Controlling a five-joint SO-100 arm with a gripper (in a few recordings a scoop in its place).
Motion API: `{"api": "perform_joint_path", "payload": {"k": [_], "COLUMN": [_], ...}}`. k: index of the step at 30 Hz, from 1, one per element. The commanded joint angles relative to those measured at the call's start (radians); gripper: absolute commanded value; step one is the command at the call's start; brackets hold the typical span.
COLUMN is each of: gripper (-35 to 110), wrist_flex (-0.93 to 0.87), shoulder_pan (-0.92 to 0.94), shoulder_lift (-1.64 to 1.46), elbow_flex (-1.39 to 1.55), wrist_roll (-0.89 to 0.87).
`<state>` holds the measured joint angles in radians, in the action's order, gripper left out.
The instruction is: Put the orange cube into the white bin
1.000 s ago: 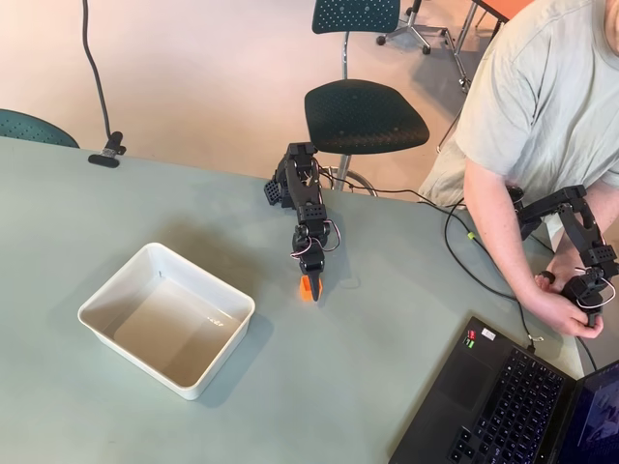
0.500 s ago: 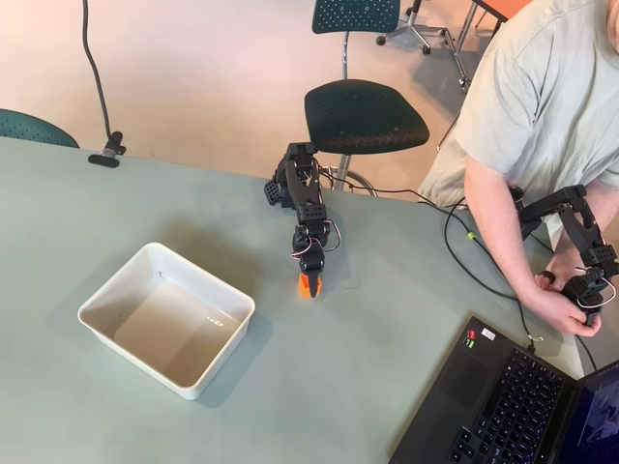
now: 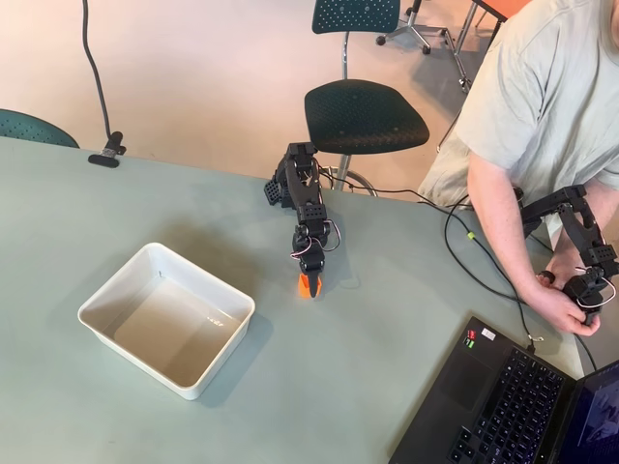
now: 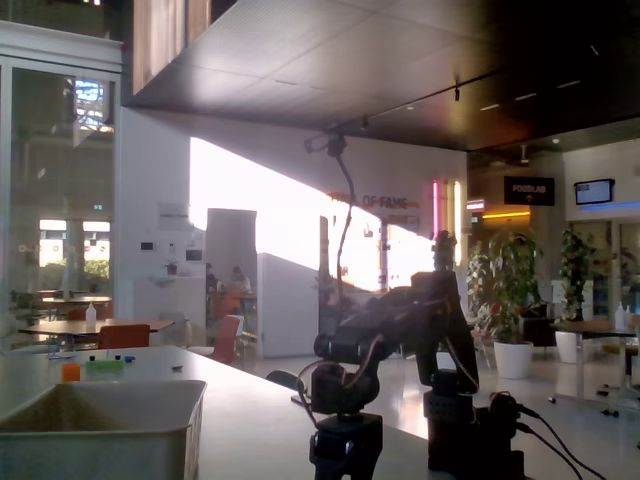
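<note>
In the overhead view the tool (image 3: 309, 283) points down at the bench (image 3: 387, 319), its 2 jaws narrowed onto the orange cube (image 3: 307, 285) — held low at the tip. The white bin (image 3: 165, 318) sits well to the tool's right. In the fixed view a wall sign (image 4: 392, 201) reads "OF FAME" — a darker one (image 4: 528, 188) reads "FOODLAB".

Evenly bright and sharp from overhead, soft shadows on the desk (image 3: 116, 406) — fixed view backlit, dim, hazy, foreground silhouetted.
</note>
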<state>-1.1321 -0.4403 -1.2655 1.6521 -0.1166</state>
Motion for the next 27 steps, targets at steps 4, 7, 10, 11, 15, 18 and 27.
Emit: {"api": "perform_joint_path", "payload": {"k": [4, 7, 10, 11, 15, 18, 27], "gripper": [43, 43, 43, 42, 38, 37, 33], "wrist_flex": [-0.002, -0.002, -0.002, -0.002, -0.002, -0.002, -0.003], "shoulder_pan": [-0.002, -0.002, -0.002, -0.002, -0.002, -0.002, -0.003], "shoulder_lift": [-0.008, -0.008, -0.008, -0.008, -0.008, -0.008, -0.008], "elbow_flex": [-0.031, -0.031, -0.031, -0.031, -0.031, -0.031, -0.029], "wrist_roll": [-0.002, -0.002, -0.002, -0.002, -0.002, -0.003, -0.003]}}
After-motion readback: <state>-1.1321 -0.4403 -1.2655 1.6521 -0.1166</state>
